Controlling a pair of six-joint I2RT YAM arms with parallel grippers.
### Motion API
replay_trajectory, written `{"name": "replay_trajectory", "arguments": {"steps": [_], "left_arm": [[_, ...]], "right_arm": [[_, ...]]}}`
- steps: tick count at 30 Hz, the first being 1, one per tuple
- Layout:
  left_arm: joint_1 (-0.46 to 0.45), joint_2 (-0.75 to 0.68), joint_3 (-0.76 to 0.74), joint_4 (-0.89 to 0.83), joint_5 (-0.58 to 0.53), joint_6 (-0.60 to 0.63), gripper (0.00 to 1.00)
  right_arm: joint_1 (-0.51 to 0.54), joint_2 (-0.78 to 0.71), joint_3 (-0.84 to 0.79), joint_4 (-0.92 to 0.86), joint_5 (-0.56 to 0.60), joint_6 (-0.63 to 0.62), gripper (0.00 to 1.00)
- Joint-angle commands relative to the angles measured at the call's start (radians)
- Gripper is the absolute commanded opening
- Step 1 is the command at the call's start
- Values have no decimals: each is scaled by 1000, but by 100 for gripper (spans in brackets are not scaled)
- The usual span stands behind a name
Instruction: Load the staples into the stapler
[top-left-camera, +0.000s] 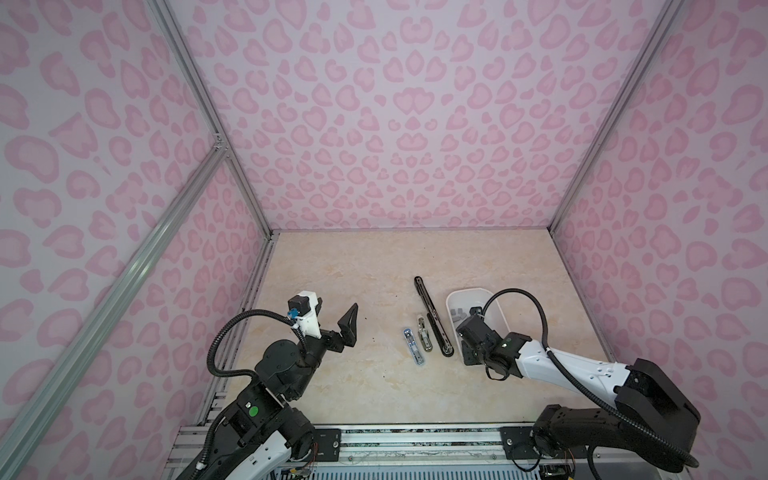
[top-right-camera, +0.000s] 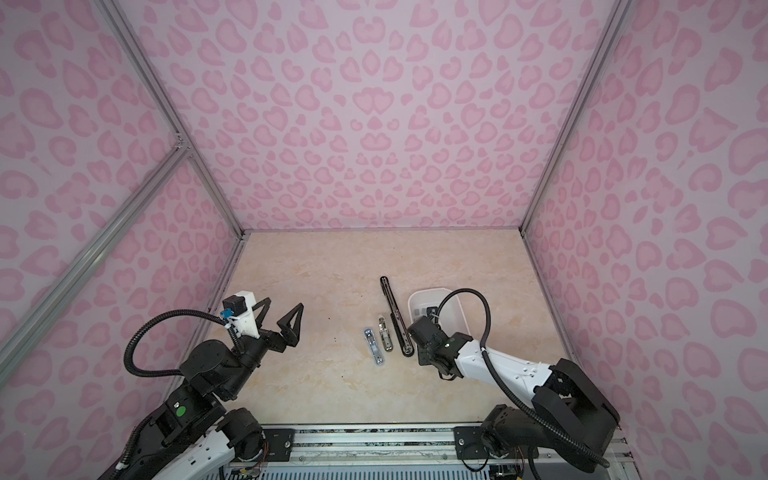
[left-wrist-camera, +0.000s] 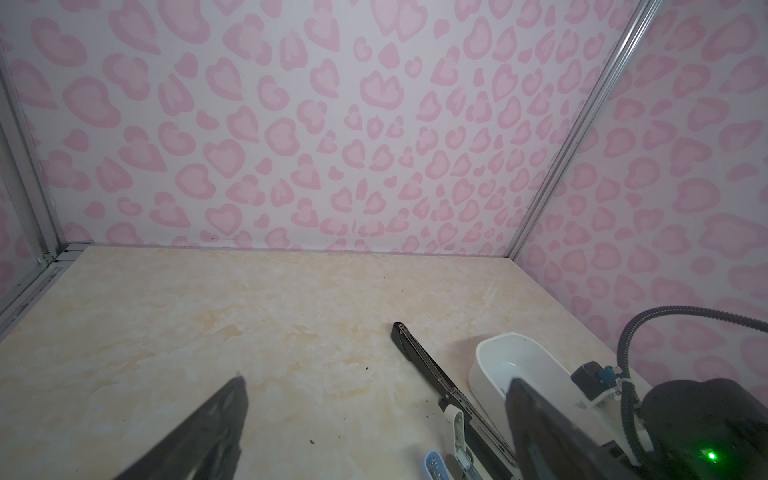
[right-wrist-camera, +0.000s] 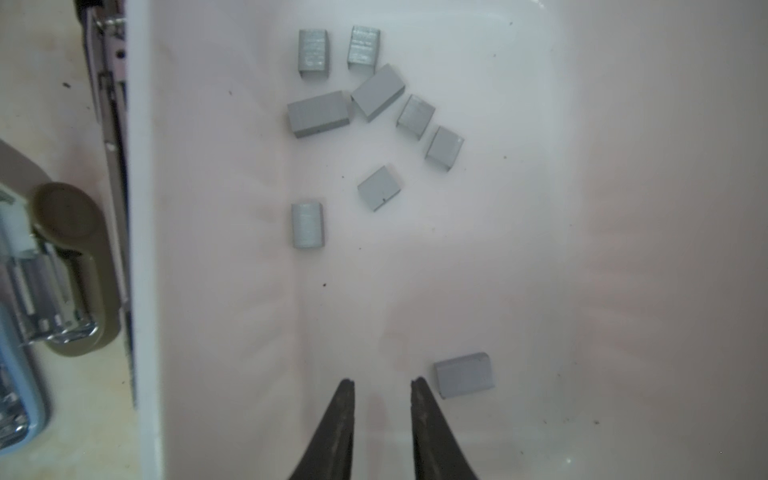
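Several grey staples (right-wrist-camera: 377, 91) lie loose on the floor of a white tray (right-wrist-camera: 139, 208), most in a cluster, with one strip (right-wrist-camera: 463, 374) just beside my right fingertip. My right gripper (right-wrist-camera: 382, 382) hangs inside the tray, jaws a narrow gap apart with nothing between them. Left of the tray a long black stapler (top-left-camera: 432, 318) lies folded open flat. A small tan stapler (top-left-camera: 424, 334) and a small blue stapler (top-left-camera: 413, 347) lie open beside it. My left gripper (top-right-camera: 284, 303) hovers wide open and empty over bare table at the left.
Pink patterned walls with aluminium posts close in the marble-look table (top-left-camera: 353, 270) on three sides. The tray (top-left-camera: 469, 297) stands near the right wall. The right arm's cable (top-left-camera: 523, 299) loops over the tray. Small dark specks dot the tabletop.
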Motion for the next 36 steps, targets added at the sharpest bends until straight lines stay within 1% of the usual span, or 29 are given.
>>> {"name": "replay_trajectory", "arguments": {"steps": [1,4,6,9,12,13,15,17,19,22,24,29,33,36], "left_arm": [[0,-6,-3,3,5,-12,97],[0,-10,-3,0,14,-15,97],[-1,-10,0,0,16,-14,97],[0,0,1,15,16,5,97],[0,35,9,41,1,36,97],[0,57,18,43,-12,41,97],[0,96,32,44,-25,48,97],[0,133,34,63,-22,59,97],[0,167,36,80,-18,75,97],[0,199,56,63,-34,86,97],[0,193,56,54,-39,80,98],[0,128,19,72,-20,62,97],[0,99,-2,75,-41,56,97],[0,111,-4,79,-67,63,97]], "right_arm": [[31,-2,-17,8,1,49,27],[38,-20,-18,4,27,54,27],[33,-45,-11,-14,69,57,28],[-7,-97,2,-25,105,47,30],[-68,-149,-8,36,98,20,32],[-86,-161,-19,80,100,11,32],[-125,-163,-29,143,69,-6,35],[-163,-140,-28,201,35,-24,37],[-186,-106,-11,236,10,-49,37],[-203,-34,49,217,-14,-98,38],[-213,8,75,206,-26,-113,38],[-215,87,89,229,-20,-119,38],[-216,149,116,247,-33,-124,38],[-216,196,138,264,-54,-125,36]]}}
